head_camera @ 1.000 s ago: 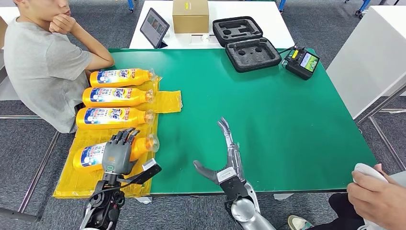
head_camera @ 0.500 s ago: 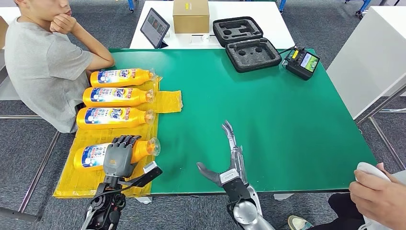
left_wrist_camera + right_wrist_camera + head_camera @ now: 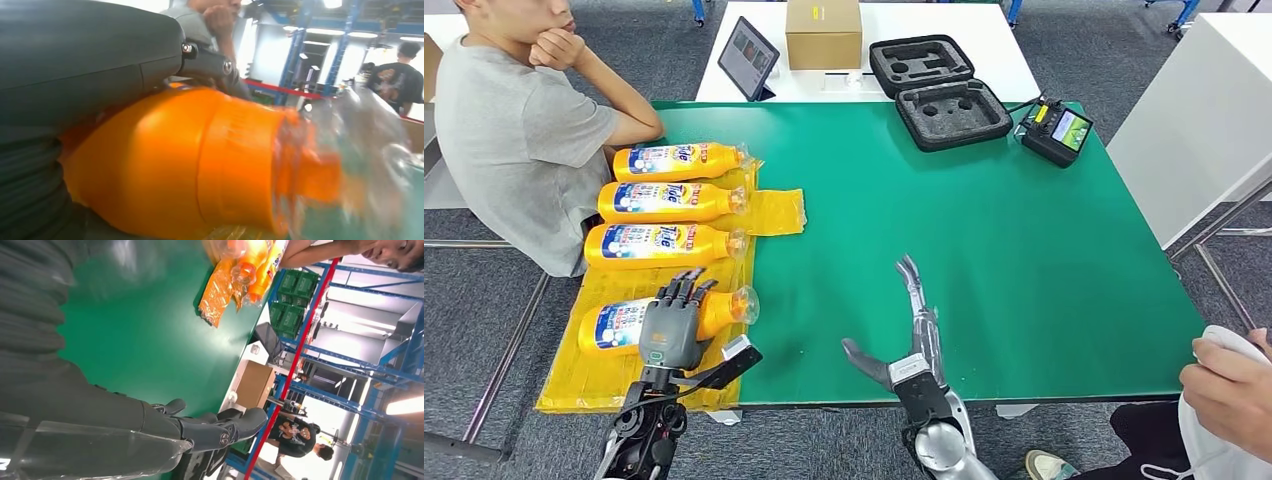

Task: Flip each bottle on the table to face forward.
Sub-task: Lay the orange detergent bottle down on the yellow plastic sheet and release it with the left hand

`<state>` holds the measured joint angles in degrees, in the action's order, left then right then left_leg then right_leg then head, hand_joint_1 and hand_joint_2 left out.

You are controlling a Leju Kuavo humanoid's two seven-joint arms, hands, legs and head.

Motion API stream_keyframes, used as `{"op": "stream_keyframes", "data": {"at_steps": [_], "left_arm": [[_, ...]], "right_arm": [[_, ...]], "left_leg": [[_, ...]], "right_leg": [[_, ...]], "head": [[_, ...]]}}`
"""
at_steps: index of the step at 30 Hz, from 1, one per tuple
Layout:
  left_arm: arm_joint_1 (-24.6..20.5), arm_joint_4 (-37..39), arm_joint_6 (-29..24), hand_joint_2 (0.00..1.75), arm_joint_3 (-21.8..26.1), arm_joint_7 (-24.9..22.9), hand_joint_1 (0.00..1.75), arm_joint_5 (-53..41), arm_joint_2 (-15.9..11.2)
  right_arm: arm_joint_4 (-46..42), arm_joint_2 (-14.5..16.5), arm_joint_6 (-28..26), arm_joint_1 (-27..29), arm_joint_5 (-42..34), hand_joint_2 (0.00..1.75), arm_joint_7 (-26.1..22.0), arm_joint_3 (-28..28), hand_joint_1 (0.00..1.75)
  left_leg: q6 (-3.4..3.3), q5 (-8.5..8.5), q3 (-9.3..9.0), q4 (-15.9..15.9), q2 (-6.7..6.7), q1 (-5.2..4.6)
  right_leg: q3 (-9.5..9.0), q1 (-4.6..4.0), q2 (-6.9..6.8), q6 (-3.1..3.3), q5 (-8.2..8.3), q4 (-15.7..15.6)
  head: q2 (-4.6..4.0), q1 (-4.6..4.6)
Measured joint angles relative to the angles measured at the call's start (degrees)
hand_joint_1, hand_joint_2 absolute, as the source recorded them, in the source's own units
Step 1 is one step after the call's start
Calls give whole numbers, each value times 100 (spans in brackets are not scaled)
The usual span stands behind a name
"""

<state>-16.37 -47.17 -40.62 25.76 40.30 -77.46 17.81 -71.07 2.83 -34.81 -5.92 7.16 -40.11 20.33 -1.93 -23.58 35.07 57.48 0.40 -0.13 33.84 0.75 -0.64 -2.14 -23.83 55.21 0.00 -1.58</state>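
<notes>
Four orange Tide bottles lie on their sides on a yellow plastic sheet [image 3: 774,212] at the table's left, labels up and necks pointing right. My left hand [image 3: 670,328] lies palm-down over the nearest bottle [image 3: 614,325], its fingers [image 3: 686,284] stretched apart past the bottle's far side. In the left wrist view the bottle's orange shoulder [image 3: 200,160] sits close under the palm, with its clear-wrapped neck [image 3: 320,170] beyond. The other bottles [image 3: 664,245] [image 3: 669,201] [image 3: 679,159] lie further back. My right hand [image 3: 911,325] hovers open over bare green table, fingers straight and thumb out.
A seated person in a grey shirt [image 3: 514,140] leans on the table's left edge beside the bottles. At the back stand a tablet [image 3: 747,57], a cardboard box [image 3: 822,32], an open black foam case [image 3: 937,88] and a controller [image 3: 1056,130]. Another person's hand [image 3: 1229,395] is at the lower right.
My left hand's fingers, curled over the nearest bottle half a second ago, have straightened again. My right hand has drawn back slightly toward me and to the right. The bottles have barely moved.
</notes>
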Motion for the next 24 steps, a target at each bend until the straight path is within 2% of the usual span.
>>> {"op": "stream_keyframes", "data": {"at_steps": [4,10,24], "left_arm": [[0,129,-2,0,-184,-1,0,499,-4],[47,278,25,0,-338,-7,0,579,-4],[119,512,15,0,-401,-22,0,12,4]], "right_arm": [[-25,-1,-1,56,3,175,0,-84,0],[-42,0,-1,91,3,175,0,-127,0],[-52,3,6,123,47,175,0,-267,0]], "left_leg": [[-2,1,0,0,-11,0],[-3,3,5,0,-16,-1],[-4,2,15,1,-14,-1]], "right_leg": [[-3,1,-7,0,-1,0],[0,0,-7,-1,1,0],[10,1,-6,-3,1,0]], "head": [[0,-1],[0,1],[0,1]]}}
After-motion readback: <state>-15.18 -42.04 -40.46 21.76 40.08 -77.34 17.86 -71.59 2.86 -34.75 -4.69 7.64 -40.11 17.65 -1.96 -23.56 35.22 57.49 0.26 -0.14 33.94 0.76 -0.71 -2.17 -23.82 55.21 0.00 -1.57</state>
